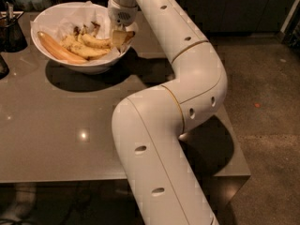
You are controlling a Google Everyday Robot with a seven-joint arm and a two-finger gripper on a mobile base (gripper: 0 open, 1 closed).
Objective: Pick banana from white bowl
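Observation:
The white bowl (48, 15) stands at the back left of the grey table (56, 125), lined with crumpled white paper. A long speckled yellow banana (96, 42) lies in it, its right end reaching to my gripper (120, 37). The gripper hangs from the white arm (187, 74) and is lowered into the bowl's right side, just inside the rim. A dark brownish tip shows right beside the gripper. A smooth orange-toned banana (55, 48) lies along the bowl's left front. Shorter spotted bananas (75, 45) lie between them.
A dark container (11, 32) stands left of the bowl at the table's edge. My arm's elbow overhangs the table's right side. The table's front edge runs along the bottom, and bare floor (267, 125) lies to the right.

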